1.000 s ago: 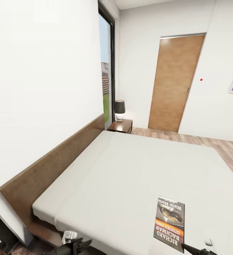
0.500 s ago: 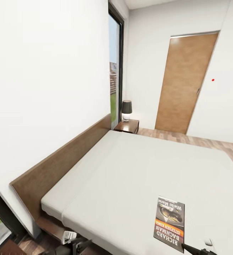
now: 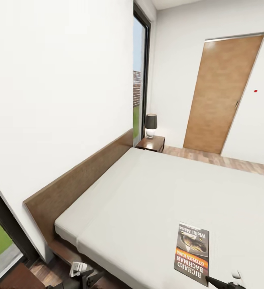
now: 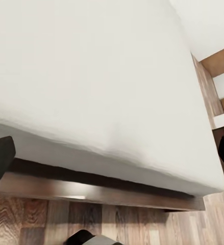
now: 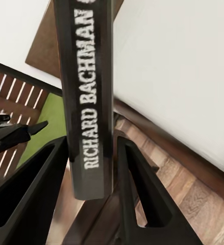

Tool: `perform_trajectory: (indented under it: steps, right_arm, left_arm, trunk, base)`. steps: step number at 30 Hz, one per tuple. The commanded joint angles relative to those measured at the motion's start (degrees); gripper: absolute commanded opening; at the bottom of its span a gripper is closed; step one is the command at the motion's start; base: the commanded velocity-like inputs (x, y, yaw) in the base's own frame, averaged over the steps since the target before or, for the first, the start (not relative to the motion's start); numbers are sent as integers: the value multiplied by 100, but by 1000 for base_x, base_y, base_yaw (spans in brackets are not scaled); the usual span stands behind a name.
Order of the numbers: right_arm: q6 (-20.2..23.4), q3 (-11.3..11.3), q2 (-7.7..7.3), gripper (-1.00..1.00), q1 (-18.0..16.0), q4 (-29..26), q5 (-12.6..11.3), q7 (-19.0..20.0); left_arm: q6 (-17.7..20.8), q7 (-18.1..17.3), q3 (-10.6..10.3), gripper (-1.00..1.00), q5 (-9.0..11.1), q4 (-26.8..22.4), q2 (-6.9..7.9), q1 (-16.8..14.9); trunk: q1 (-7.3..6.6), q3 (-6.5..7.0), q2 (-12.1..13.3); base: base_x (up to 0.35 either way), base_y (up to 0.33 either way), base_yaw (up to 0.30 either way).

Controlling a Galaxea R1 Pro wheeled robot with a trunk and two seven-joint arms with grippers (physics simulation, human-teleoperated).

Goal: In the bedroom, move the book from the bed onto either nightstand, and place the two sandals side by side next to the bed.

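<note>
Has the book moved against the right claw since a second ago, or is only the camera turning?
No. The book sits at the same spot beside the right claw; the door and bed drift rightward, so the camera turned.

A paperback book bearing the name "RICHARD BACHMAN" stands out above the pale-grey mattress of a low bed with a dark wooden headboard. Beyond the bed, a nightstand carries a black-shaded lamp, between a tall window and a light-brown door.
</note>
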Motion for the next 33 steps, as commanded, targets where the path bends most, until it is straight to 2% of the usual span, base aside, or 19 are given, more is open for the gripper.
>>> perform_trajectory:
  steps: [1, 33]
  right_arm:
    - [-11, 20, -4, -100, -4, 4, -34, 11]
    - [-11, 20, 2, -100, -4, 4, -34, 3]
  left_arm:
    - [-28, -13, 43, 100, -37, 9, 0, -7]
    - [-19, -6, 43, 100, -37, 9, -3, -7]
  trunk:
    - [2, -9, -8]
    - [2, -9, -8]
  base:
    - [0, -32, 168]
    - [0, -2, 186]
